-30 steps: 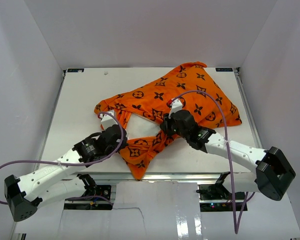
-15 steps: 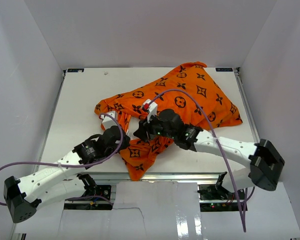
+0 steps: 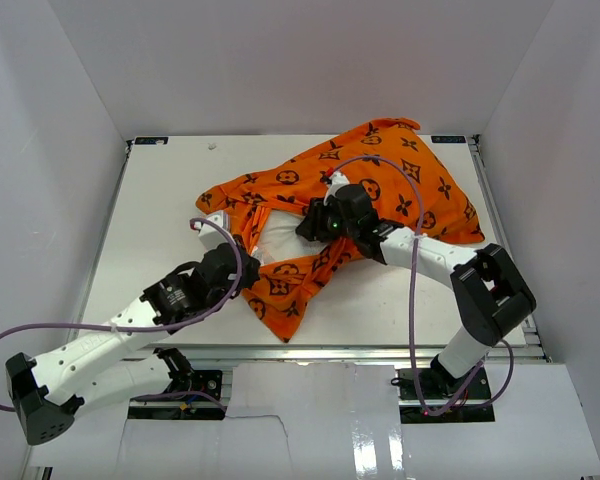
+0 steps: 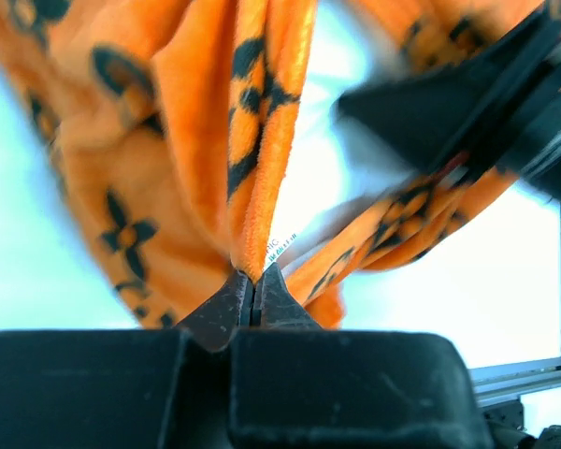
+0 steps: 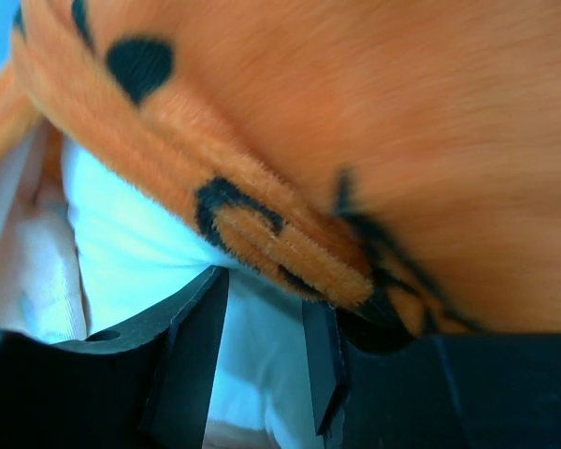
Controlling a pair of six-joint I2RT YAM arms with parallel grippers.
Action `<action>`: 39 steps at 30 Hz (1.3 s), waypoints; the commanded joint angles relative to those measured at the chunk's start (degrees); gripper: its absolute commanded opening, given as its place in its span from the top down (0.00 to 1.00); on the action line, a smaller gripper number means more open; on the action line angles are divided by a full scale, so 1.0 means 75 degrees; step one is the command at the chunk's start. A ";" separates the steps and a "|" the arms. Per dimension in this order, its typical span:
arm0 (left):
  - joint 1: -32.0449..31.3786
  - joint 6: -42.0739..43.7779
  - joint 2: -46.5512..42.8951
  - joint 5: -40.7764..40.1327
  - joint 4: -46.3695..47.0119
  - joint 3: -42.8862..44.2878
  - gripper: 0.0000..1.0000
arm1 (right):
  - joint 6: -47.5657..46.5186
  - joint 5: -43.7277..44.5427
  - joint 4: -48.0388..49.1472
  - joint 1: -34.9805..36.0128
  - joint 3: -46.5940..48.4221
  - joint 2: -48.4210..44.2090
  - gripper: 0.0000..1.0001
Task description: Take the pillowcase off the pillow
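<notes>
The white counter (image 3: 160,200) carries the pillowcase (image 3: 400,190), which lies right of centre and reaches toward the back right corner. Its long axis runs on a diagonal, from the near left up to the far right, where one corner points at the back wall. It is bright orange plush printed with black flowers, stars and circles, rumpled and gathered at its left end. A loose flap trails from there toward the near edge.

The pillow (image 3: 278,245) shows only as a small white patch in the mouth at the left end. The rest is hidden inside the cover.

The right arm lies across the middle of the cover and hides part of it. The left tool (image 4: 253,281) is clenched on a fold of the pillowcase at the near left. The right tool (image 5: 266,309) sits at the mouth with its fingers apart, the white pillow in the gap and the orange hem across its right finger. Whether it grips anything cannot be told, and both wrist views are blurred.
</notes>
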 commanded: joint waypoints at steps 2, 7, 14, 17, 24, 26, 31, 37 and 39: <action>0.0043 -0.0627 -0.0885 0.0239 -0.0249 -0.1202 1.00 | -0.0015 0.1078 -0.0395 -0.0951 0.0557 0.0377 0.56; 0.0032 -0.0826 -0.1136 0.0568 0.0469 -0.2600 1.00 | -0.0260 0.0926 -0.0653 -0.1022 0.1365 0.1056 0.57; 0.0043 -0.0992 -0.0020 0.0569 0.1311 -0.3069 1.00 | -0.1406 -0.0197 -0.0477 -0.0682 0.1050 0.0578 0.52; 0.0032 -0.0839 -0.0208 0.0428 0.1593 -0.3163 1.00 | -0.1992 -0.0608 -0.0629 -0.0390 0.0863 0.0028 0.44; 0.0032 -0.0769 -0.0021 0.0427 0.1723 -0.2953 1.00 | -0.2908 -0.0142 -0.1740 0.0758 0.1226 -0.0513 0.33; 0.0032 -0.0757 0.0050 0.0463 0.1734 -0.2870 1.00 | -0.2968 0.0233 -0.1743 0.1005 0.1039 -0.0478 0.32; 0.0032 -0.0733 -0.0032 0.0439 0.1723 -0.2847 1.00 | -0.3038 0.1050 -0.1567 0.1719 0.0710 -0.0244 0.20; 0.0032 -0.0768 -0.0290 0.0357 0.1547 -0.2788 1.00 | -0.2629 0.2681 -0.1708 0.2107 0.0710 0.0471 0.17; 0.0043 -0.0780 -0.0360 0.0311 0.1442 -0.2742 1.00 | -0.2500 0.2963 -0.1684 0.2096 0.0663 0.0833 0.19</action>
